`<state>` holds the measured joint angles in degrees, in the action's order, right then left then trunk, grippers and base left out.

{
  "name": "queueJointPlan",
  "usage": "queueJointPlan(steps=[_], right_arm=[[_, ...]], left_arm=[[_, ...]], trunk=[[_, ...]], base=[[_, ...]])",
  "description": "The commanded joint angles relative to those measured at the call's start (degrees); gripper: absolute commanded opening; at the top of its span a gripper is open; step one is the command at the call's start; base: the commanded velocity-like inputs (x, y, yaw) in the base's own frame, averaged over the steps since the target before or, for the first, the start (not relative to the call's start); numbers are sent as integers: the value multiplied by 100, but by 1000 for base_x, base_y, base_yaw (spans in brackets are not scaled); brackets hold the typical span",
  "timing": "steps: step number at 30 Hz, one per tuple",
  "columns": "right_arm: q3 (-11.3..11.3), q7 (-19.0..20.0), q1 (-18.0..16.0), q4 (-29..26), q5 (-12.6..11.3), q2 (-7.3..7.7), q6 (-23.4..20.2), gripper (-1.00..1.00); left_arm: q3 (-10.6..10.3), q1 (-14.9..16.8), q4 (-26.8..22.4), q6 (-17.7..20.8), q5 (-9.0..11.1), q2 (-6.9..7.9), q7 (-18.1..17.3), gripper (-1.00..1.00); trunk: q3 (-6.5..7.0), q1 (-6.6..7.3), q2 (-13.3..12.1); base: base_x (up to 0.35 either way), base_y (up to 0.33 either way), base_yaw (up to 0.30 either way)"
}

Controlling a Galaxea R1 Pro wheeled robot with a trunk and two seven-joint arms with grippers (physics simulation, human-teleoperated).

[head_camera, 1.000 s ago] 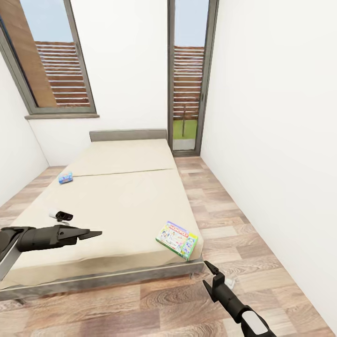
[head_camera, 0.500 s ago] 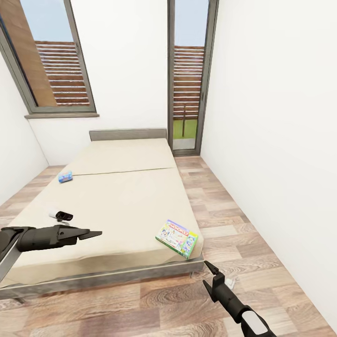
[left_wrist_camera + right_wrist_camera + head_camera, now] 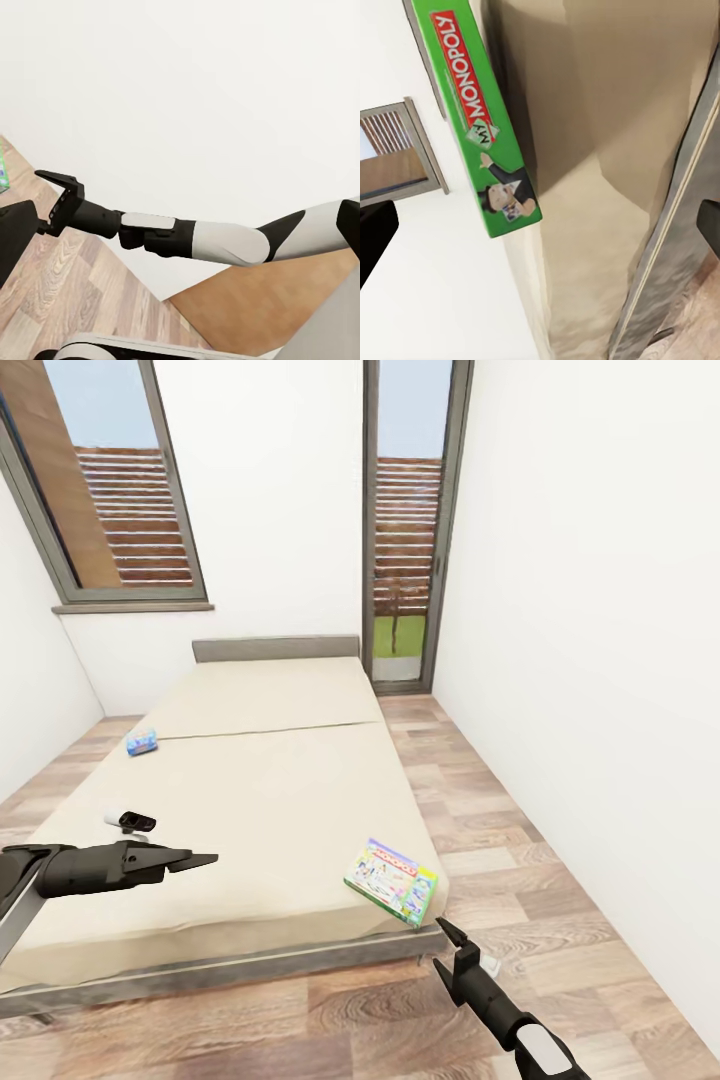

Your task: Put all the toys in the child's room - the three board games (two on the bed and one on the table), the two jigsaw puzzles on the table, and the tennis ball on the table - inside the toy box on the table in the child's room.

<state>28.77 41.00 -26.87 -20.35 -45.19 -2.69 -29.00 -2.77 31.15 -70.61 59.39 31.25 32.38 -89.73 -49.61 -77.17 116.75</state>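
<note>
Now the bed [image 3: 260, 780] fills the middle of the room, with a green Monopoly board game [image 3: 392, 879] lying flat at its near right corner and a small blue board game [image 3: 141, 741] near its left edge, further toward the headboard. Over the bed's near left part hangs the left gripper [image 3: 195, 857], its fingers spread apart on nothing, while the right gripper [image 3: 447, 950] sits just off the bed's near right corner below the Monopoly box, fingers spread apart and empty
</note>
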Motion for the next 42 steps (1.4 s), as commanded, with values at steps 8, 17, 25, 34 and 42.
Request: queueJointPlan(steps=[8,17,25,34,42], right_arm=[[24,-61,-3,11,-25,-16,-47,100],[16,-117,-4,18,-25,-38,-51,100],[15,-413,-17,11,-25,-105,-53,100],[15,-550,-20,-2,-25,-125,-58,100],[15,-557,-20,-7,-25,-128,-57,100]], left_arm=[[-13,3,3,61,4,5,-27,100],[-13,-3,3,61,4,2,-27,100],[-13,-3,3,61,4,-2,-27,100],[-13,-2,3,61,4,-3,-27,100],[-13,-3,3,61,4,-3,-27,100]], trunk=[[-5,-1,2],[-5,-1,2],[-5,-1,2],[-5,-1,2],[-5,-1,2]], base=[[47,36,0],[5,4,0],[-13,19,0],[-40,74,0],[-4,8,0]])
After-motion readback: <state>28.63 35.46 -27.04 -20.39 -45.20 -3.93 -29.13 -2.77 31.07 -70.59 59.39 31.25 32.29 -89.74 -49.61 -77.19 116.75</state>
